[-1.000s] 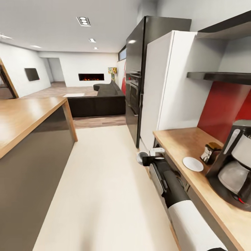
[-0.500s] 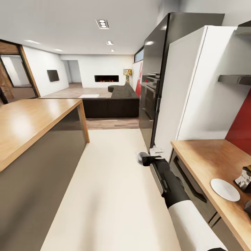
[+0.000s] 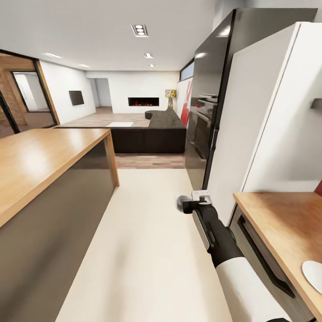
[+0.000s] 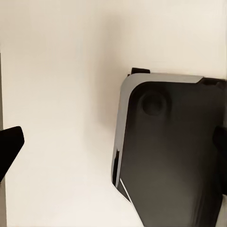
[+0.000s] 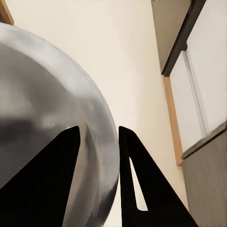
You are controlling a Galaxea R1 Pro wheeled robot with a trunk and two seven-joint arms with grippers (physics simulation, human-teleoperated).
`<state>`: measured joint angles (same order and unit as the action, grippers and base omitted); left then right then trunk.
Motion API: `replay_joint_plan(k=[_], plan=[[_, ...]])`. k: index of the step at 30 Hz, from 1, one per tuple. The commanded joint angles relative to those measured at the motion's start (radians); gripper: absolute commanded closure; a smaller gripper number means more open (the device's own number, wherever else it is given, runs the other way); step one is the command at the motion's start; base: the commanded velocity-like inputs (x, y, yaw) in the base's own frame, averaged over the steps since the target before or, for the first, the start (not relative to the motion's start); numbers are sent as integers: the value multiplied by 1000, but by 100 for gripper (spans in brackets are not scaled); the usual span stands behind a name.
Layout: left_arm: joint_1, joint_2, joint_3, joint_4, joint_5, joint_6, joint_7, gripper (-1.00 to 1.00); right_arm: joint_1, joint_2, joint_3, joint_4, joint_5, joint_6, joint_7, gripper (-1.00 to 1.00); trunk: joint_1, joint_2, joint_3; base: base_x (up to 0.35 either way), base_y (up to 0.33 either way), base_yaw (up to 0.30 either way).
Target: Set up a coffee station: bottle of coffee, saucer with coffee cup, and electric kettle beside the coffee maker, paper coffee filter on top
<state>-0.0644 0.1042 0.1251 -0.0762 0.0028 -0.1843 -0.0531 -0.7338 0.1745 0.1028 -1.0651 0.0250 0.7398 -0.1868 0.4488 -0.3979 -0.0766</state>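
One task item is in our sight: the saucer [image 3: 313,276], a flat white plate cut off at the lower right edge of the head view. It lies on the countertop [image 3: 277,214], well in from the worktop's near end. So the saucer seems to be in place on the worktop, but nothing sits on the part of it we see.

We judge most of the task open or unconfirmed. The coffee maker, coffee bottle, filter, cup and kettle are outside these pictures, so we cannot say which are placed.

Beside the countertop's end stands a white fridge [image 3: 268,125], and past it a tall dark oven unit [image 3: 210,112]. Across the pale floor [image 3: 147,250] is the wooden island [image 3: 40,156], with a dark sofa [image 3: 152,134] beyond.

Our right gripper [image 3: 188,203] hangs low over the floor, just off the countertop's corner. In the right wrist view its black fingers [image 5: 137,179] stand close together, with a rounded grey surface between and behind them. We cannot tell what that surface is, or whether the claw grips it.

Our left gripper [image 4: 115,144] has its fingertips at opposite edges of the left wrist view, spread wide and holding nothing.
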Motion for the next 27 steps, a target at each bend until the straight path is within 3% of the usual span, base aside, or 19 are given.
replay_joint_plan(k=[1, 15, 27], plan=[[-1, 0, 7, 1, 0, -3, -5, -100, -1, 0, 2, 0, 3, 6, -3, 100, 1, -2, -2, 337, 0, 1], [0, 0, 8, 1, 0, -3, -5, -100, -1, 0, -5, -34, 3, 6, -3, 100, 1, -2, -2, 334, 59, -4], [0, -1, 8, 1, 0, -3, -6, -100, -1, 0, -5, -42, 3, 6, -3, 100, 1, -2, 2, 308, 172, -233]])
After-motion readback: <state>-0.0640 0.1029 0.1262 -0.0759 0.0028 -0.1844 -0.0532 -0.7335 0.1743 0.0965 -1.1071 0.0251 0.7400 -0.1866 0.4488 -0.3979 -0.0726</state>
